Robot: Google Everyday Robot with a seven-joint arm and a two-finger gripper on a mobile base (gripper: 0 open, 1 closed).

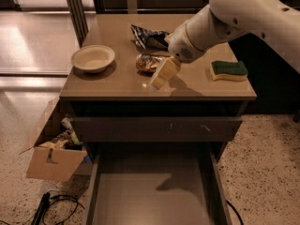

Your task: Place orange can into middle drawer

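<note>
The orange can (149,62) lies on its side on the countertop (117,86), just in front of a dark blue-and-white foil snack bag (149,36). My gripper (164,73) hangs from the white arm (234,13) and sits just right of and in front of the can, low over the countertop. The middle drawer (152,191) is pulled open below, its flat floor bare. Above it is a closed drawer front with small white scuff marks (159,128).
A white bowl (93,58) stands at the counter's left. A green-and-yellow sponge (228,70) lies at the right. A cardboard box with clutter (55,156) and cables (47,205) are on the floor to the left of the drawers.
</note>
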